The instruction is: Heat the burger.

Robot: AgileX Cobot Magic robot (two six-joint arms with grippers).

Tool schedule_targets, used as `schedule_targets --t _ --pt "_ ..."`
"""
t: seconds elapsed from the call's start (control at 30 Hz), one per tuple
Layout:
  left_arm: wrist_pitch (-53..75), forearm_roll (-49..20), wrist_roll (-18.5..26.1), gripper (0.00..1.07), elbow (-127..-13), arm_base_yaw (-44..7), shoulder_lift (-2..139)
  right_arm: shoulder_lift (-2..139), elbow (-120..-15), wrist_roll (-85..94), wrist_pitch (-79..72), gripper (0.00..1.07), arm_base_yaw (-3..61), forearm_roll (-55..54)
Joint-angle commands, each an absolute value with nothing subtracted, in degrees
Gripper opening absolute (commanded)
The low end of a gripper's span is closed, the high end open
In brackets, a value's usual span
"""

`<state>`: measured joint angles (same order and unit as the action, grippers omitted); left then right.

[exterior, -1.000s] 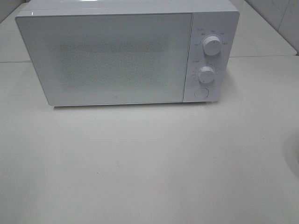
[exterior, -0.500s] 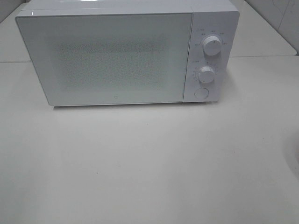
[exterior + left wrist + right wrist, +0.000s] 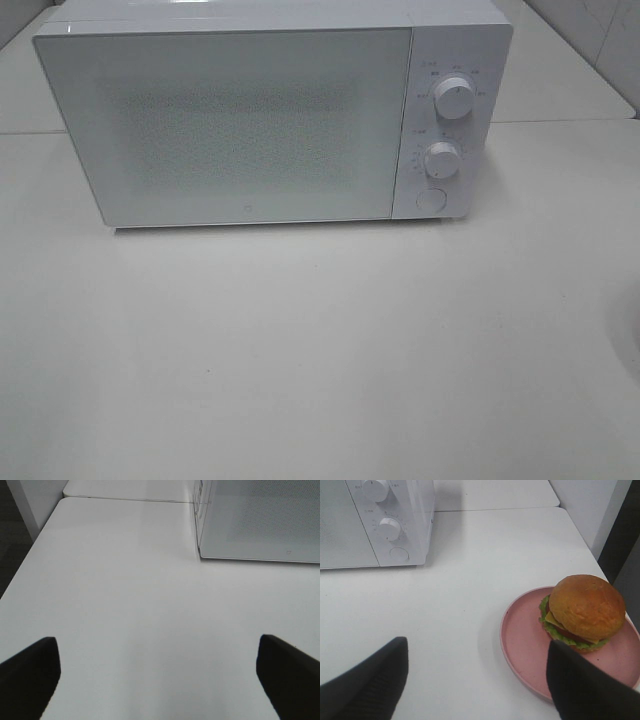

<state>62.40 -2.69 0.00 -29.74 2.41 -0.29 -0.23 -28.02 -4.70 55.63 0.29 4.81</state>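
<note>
The burger [image 3: 585, 607], with a brown domed bun and green and red filling, sits on a pink plate [image 3: 525, 640] on the white table, seen only in the right wrist view. My right gripper [image 3: 476, 647] is open and hovers just short of the plate, with nothing between its fingers. One dark finger [image 3: 585, 685] overlaps the plate's near rim. My left gripper [image 3: 157, 647] is open over bare table, away from the microwave [image 3: 260, 520]. Neither gripper shows in the exterior high view, and the burger is out of that view.
The white microwave [image 3: 230, 125] stands at the back of the table with its door shut. Two knobs [image 3: 455, 98] and a round button [image 3: 431, 199] sit on its right panel. The table's right edge [image 3: 580, 530] runs close beside the plate.
</note>
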Motion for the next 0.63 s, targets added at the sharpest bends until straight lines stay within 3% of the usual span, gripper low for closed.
schedule_targets --t 0.03,0.63 --pt "61.4 -2.4 0.3 1.02 -29.6 2.3 -1.6 -1.8 -28.1 -4.2 55.2 0.75 -0.1 4.6" --pt "61.4 -2.4 0.3 1.02 -29.6 2.3 -1.6 -1.8 -28.1 -4.2 55.2 0.75 -0.1 4.6"
